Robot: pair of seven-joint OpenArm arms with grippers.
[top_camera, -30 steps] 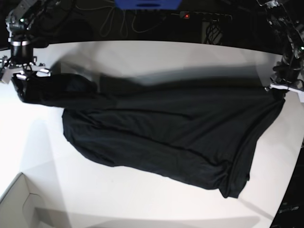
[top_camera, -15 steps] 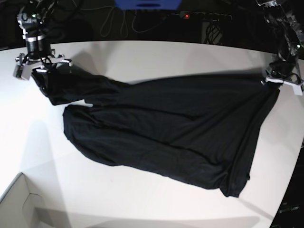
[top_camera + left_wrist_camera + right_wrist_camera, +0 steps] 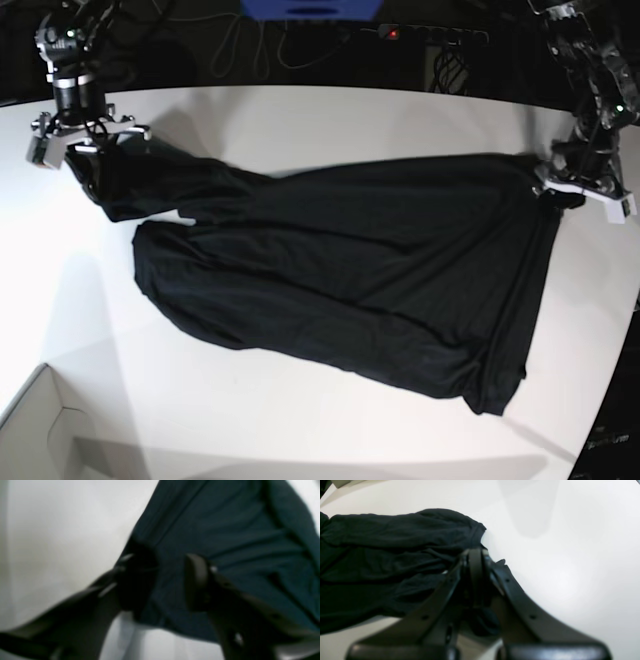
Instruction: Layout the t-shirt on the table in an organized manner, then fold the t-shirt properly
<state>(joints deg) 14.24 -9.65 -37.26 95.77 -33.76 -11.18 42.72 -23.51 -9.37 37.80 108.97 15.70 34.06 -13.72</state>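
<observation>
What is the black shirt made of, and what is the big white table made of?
The t-shirt looks like thin, soft knit cloth, maybe cotton: matte, draping in loose wrinkles and folds. The table looks hard and smooth, perhaps laminate or painted board: it shows soft shadows and a faint sheen. The exact materials can't be told.

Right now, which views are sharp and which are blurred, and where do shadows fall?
Left wrist view: blurred throughout, t-shirt soft-edged. Right wrist view: cloth fairly sharp, the near right gripper soft, a faint shadow on the table. Base view: sharp, edges curved, soft shadows along the garment.
</observation>
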